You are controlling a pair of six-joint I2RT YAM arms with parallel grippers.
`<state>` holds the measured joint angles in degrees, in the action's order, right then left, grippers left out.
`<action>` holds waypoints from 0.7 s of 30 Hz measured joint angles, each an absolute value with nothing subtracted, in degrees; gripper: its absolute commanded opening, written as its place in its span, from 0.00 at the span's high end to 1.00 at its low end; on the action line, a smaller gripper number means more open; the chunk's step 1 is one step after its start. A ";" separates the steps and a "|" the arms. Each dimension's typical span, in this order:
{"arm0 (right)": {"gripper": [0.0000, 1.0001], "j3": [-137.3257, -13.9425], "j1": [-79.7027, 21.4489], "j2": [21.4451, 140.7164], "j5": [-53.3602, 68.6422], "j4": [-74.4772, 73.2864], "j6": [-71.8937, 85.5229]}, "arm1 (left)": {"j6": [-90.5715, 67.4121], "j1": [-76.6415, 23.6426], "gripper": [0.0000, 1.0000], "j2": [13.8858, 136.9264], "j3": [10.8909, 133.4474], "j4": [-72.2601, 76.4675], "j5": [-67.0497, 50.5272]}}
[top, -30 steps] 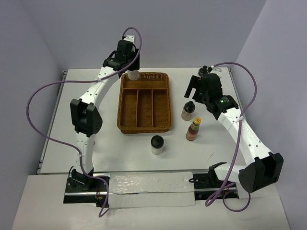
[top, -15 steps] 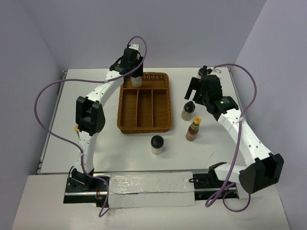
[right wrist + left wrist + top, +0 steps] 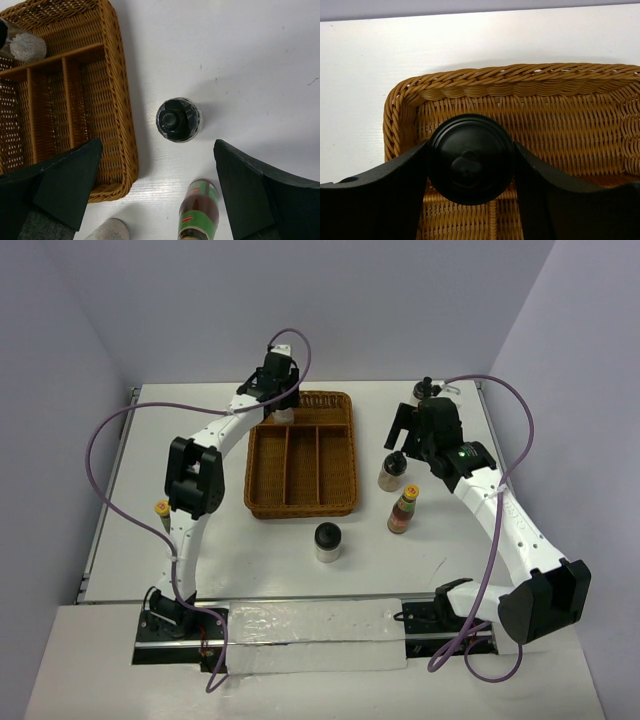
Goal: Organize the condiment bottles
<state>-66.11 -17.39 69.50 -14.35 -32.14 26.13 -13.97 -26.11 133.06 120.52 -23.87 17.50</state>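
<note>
My left gripper (image 3: 281,406) (image 3: 471,152) is shut on a squat whitish condiment bottle (image 3: 283,415) by its black cap (image 3: 471,159), holding it over the far end compartment of the wicker tray (image 3: 300,510). That bottle also shows in the right wrist view (image 3: 24,46). My right gripper (image 3: 404,432) (image 3: 157,144) hangs open above a black-capped bottle (image 3: 391,472) (image 3: 178,120) and a reddish-brown, yellow-capped one (image 3: 404,510) (image 3: 199,212) right of the tray. Another whitish bottle (image 3: 327,542) (image 3: 107,231) stands in front of the tray. A yellow cap (image 3: 161,508) peeks out beside the left arm.
The tray's three long compartments (image 3: 47,115) hold nothing. A dark-topped item (image 3: 424,390) stands behind the right arm at the far right. The left arm's purple cable (image 3: 110,425) loops over the table's left side. Walls close in at the back and right.
The left arm has lowered its bottle toward the end compartment, uncovering a yellow cap at the left. The right arm has not moved.
</note>
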 measured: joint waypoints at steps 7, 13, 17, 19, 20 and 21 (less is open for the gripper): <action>0.00 -66.03 -17.55 69.44 -16.18 -32.19 26.15 | -14.87 -26.11 0.40 133.66 118.96 -22.26 17.80; 0.00 -64.50 -18.11 68.11 -19.46 -32.40 25.73 | -16.21 -26.11 0.01 133.71 118.87 -22.28 17.95; 0.00 -63.86 -18.86 67.51 -19.69 -33.01 25.25 | -16.40 -26.11 0.01 133.65 118.85 -22.99 17.93; 0.00 -63.33 -19.18 67.04 -19.54 -33.33 25.08 | -16.40 -26.11 0.01 133.35 118.85 -23.77 17.95; 0.00 -63.15 -19.26 66.79 -19.45 -33.66 25.06 | -16.40 -26.11 0.01 132.88 118.69 -24.27 17.97; 0.00 -63.01 -19.31 66.54 -19.36 -33.96 25.07 | -16.40 -26.11 0.01 132.04 118.32 -24.84 17.99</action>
